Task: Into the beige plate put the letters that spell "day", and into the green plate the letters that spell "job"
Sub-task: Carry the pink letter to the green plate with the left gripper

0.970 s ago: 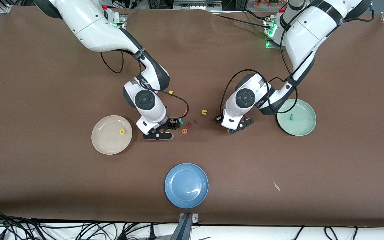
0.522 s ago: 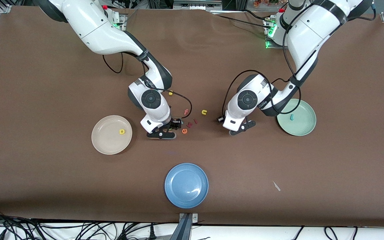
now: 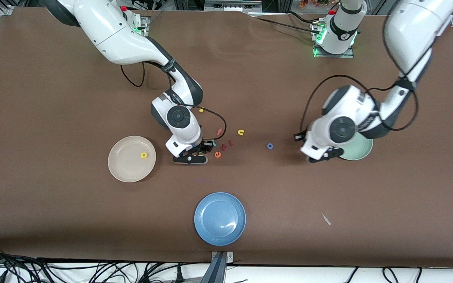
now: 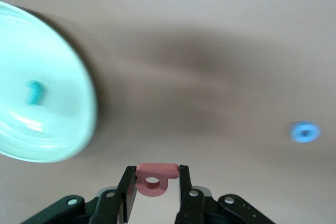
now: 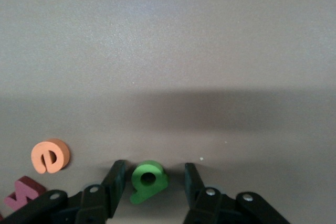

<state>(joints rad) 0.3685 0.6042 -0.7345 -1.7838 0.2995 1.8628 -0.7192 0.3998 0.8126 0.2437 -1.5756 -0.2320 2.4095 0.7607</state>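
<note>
My left gripper is shut on the pinkish-red "b" and holds it over the table at the edge of the green plate. In the front view this gripper hides part of that plate. The teal "j" lies in the plate. The blue "o" lies on the table. My right gripper stands open at the table, fingers either side of the green "a". The yellow "d" lies in the beige plate. A teal letter lies beside my right gripper.
Loose letters lie beside the right gripper: an orange "e", two dark red ones, a pink "f", a yellow "u" and a yellow "s". A blue plate sits nearer the front camera.
The left arm has carried the "b" from beside the letters to the green plate's edge, uncovering the blue "o". The right gripper's fingers have narrowed around the green "a".
</note>
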